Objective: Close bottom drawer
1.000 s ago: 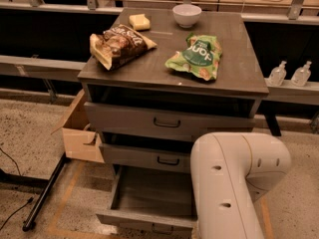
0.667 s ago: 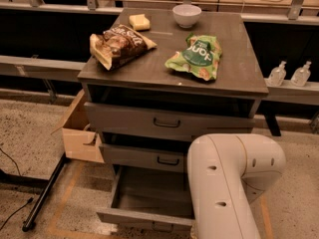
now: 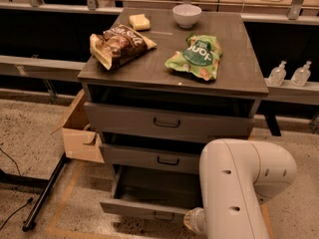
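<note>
Progress looks slight so far. The table (image 3: 164, 49) holds three drawers, and the robot's white arm (image 3: 239, 193) fills the near right, in front of the lowest one's right end. The bottom drawer (image 3: 149, 190) stands well out toward the near side, so most of the push is left. Nothing visibly touches its black handle (image 3: 162, 216). The end effector is in view, low by the bottom drawer's front; its state cannot be told.

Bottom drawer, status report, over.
Claw in view; arm low right. Bottom drawer pulled out, not closed. No visible obstruction.
</note>
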Robot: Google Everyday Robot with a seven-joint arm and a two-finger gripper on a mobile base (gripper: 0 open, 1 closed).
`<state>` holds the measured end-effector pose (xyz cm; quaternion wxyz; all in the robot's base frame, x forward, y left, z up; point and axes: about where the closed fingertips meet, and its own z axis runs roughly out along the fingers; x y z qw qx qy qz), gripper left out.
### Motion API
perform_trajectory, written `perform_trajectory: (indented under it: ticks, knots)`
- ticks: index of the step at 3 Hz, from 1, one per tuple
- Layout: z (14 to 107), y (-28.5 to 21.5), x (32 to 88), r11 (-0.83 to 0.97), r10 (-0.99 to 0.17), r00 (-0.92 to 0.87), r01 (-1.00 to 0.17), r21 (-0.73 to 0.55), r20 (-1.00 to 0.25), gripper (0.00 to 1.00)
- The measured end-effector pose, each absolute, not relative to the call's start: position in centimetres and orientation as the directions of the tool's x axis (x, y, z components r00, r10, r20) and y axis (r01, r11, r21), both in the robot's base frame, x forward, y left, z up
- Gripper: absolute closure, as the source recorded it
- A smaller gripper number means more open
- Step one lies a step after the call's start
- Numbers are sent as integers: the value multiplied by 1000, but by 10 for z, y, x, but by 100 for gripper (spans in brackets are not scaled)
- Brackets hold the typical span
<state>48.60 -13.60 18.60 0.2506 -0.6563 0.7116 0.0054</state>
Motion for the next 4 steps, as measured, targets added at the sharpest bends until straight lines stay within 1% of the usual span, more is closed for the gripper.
perform_trajectory:
  ticks: [2, 4]
  knots:
    - [198, -106, 533, 195, -874, 36, -888, -416, -485, 100]
    - [201, -104, 576, 221, -862, 72, -837, -500, -502, 100]
